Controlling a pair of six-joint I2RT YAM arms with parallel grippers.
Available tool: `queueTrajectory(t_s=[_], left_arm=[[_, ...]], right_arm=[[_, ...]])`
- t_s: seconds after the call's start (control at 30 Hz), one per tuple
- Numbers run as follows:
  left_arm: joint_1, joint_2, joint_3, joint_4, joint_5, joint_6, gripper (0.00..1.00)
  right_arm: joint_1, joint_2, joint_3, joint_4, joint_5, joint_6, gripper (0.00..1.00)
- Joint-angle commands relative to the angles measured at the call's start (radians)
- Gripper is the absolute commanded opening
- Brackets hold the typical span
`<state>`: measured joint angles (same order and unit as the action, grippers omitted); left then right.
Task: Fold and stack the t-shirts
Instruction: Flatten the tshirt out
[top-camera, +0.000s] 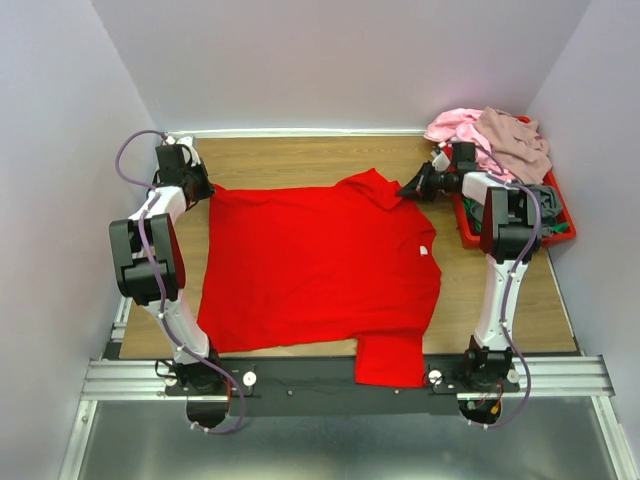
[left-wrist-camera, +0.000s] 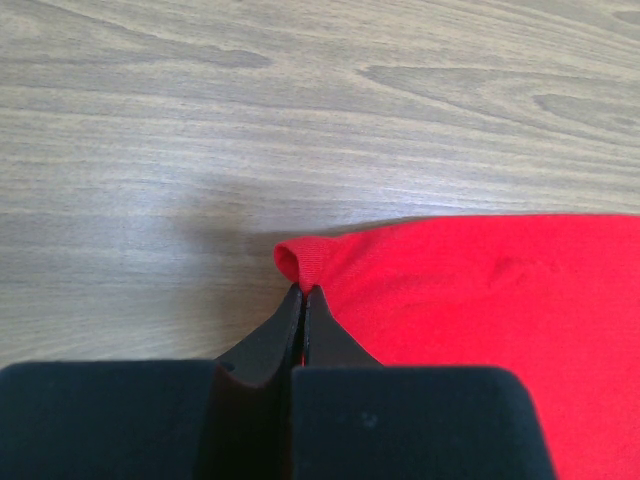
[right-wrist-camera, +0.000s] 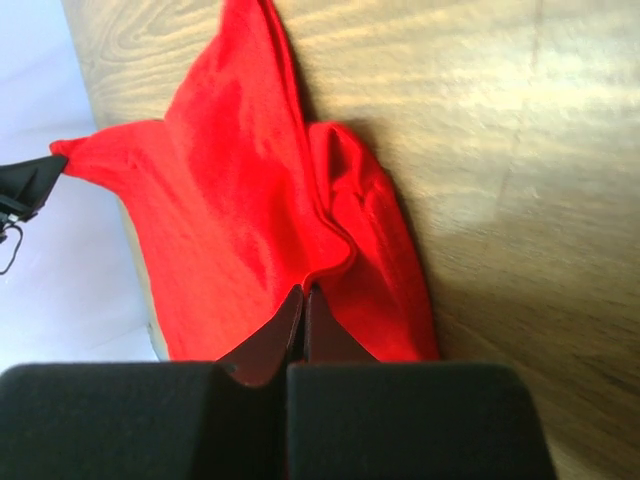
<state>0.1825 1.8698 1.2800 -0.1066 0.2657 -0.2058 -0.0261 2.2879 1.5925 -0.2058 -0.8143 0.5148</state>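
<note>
So the red t-shirt (top-camera: 320, 265) ate up most of the table (top-camera: 300, 158), with bare strips beyond its far edge and to its left and right. Further right, the tray (top-camera: 560, 236) heaped with shirts (top-camera: 495, 140) blocked the corner, and walls (top-camera: 330, 60) boxed in the rest.

Overhead view: bright, even, diffuse light; only soft shadows cast on table (top-camera: 300, 160). Left wrist view: wood grain sharp, faint shadow thrown ahead of left end effector (left-wrist-camera: 303, 292), its near black body softened. Right wrist view: warm glare streaked across wood, red t-shirt (right-wrist-camera: 230, 220) oversaturated, far left edge washed out.
</note>
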Motion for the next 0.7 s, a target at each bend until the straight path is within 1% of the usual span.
queueTrajectory(t_s=[0.0, 0.1, 0.13, 0.17, 0.2, 0.23, 0.27, 0.3, 0.33, 0.37, 0.4, 0.43, 0.47, 0.57, 0.6, 0.67], left_arm=[[-0.002, -0.047, 0.009, 0.016, 0.024, 0.005, 0.0], [0.011, -0.099, 0.019, 0.038, 0.038, -0.03, 0.0], [0.018, -0.118, 0.024, 0.045, 0.047, -0.062, 0.0], [0.024, -0.162, 0.028, 0.054, 0.049, -0.076, 0.0], [0.028, -0.185, 0.038, 0.067, 0.046, -0.093, 0.0], [0.037, -0.21, 0.044, 0.071, 0.037, -0.107, 0.0], [0.041, -0.26, 0.053, 0.085, 0.035, -0.141, 0.0], [0.046, -0.286, 0.058, 0.093, 0.032, -0.153, 0.0], [0.052, -0.316, 0.061, 0.097, 0.015, -0.167, 0.0], [0.058, -0.345, 0.062, 0.102, 0.004, -0.184, 0.0], [0.063, -0.409, 0.056, 0.134, -0.008, -0.21, 0.0], [0.067, -0.44, 0.055, 0.145, -0.026, -0.227, 0.0], [0.072, -0.502, 0.047, 0.16, -0.04, -0.253, 0.0], [0.078, -0.592, 0.039, 0.189, -0.066, -0.294, 0.0], [0.078, -0.648, 0.036, 0.208, -0.068, -0.317, 0.0], [0.078, -0.729, 0.036, 0.22, -0.072, -0.336, 0.0]], right_arm=[[-0.009, -0.04, 0.072, -0.003, -0.04, -0.038, 0.01], [-0.006, -0.086, 0.147, -0.035, -0.057, -0.087, 0.0], [-0.002, -0.114, 0.229, -0.058, -0.057, -0.108, 0.0], [0.0, -0.123, 0.274, -0.088, -0.062, -0.164, 0.0], [0.003, -0.133, 0.331, -0.154, -0.068, -0.195, 0.01], [0.005, -0.155, 0.425, -0.187, -0.068, -0.226, 0.0], [0.012, -0.166, 0.481, -0.251, -0.065, -0.295, 0.0], [0.015, -0.182, 0.527, -0.286, -0.057, -0.333, 0.0], [0.021, -0.197, 0.622, -0.32, -0.046, -0.376, 0.0], [0.025, -0.232, 0.662, -0.352, -0.028, -0.419, 0.0], [0.025, -0.252, 0.696, -0.403, 0.018, -0.503, 0.0], [0.044, -0.274, 0.733, -0.423, 0.041, -0.554, 0.01], [0.052, -0.33, 0.766, -0.44, 0.088, -0.628, 0.01], [0.061, -0.421, 0.785, -0.445, 0.142, -0.729, 0.0], [0.061, -0.48, 0.793, -0.443, 0.162, -0.793, 0.0], [0.063, -0.533, 0.802, -0.445, 0.175, -0.875, 0.0]])
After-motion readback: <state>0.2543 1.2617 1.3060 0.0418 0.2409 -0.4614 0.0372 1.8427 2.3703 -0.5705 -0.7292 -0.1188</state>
